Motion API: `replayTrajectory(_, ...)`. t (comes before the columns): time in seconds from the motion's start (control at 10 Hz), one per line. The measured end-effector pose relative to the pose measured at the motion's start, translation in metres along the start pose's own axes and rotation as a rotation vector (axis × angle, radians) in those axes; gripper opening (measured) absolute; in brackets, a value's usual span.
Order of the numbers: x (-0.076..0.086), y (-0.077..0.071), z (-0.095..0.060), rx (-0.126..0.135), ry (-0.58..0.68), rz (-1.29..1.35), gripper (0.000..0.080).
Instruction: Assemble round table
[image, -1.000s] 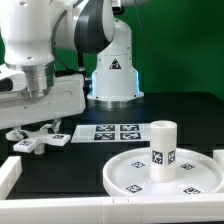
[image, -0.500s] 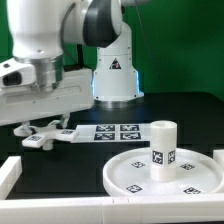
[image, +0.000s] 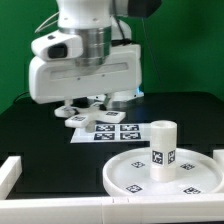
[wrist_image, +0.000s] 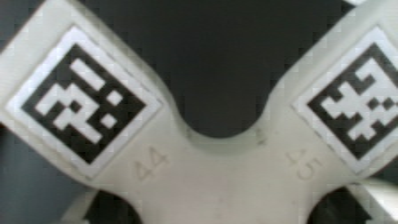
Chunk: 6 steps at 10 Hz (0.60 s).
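The white four-armed cross base (image: 93, 112) hangs just under my gripper (image: 92, 103), above the table near the marker board. My gripper is shut on it; the fingers are mostly hidden behind the hand. In the wrist view the cross base (wrist_image: 199, 165) fills the picture, with two tagged arms spreading away. The large rimmed round disc (image: 128, 176) lies flat at the front, toward the exterior view's right. The short thick cylinder leg (image: 162, 150) stands upright on the middle of the disc, well apart from my gripper.
The marker board (image: 108, 131) lies flat on the black table just below the held base. A low white wall (image: 60, 212) runs along the front edge, with a white block (image: 10, 172) at the front left. The robot's base (image: 120, 90) stands behind.
My gripper has carried the cross base up off the table and toward the exterior view's right, from the left side to above the marker board. Disc and leg have not moved.
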<state>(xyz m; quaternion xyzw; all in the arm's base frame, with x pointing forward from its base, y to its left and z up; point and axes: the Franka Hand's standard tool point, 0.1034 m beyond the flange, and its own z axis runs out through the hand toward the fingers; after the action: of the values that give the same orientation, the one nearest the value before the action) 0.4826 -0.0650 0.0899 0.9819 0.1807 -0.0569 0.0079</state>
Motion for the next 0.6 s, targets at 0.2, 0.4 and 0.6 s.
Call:
replayTrajectory(0.2,0.006,-0.006,0.003,-0.001,-0.002,-0.02,0.0449)
replayTrajectory(0.4,0.006,-0.007,0.003,-0.001,-0.002,-0.02,0.0449)
replayTrajectory(0.6,0.016,-0.016,-0.013,0.017,-0.025,-0.038,0.0449)
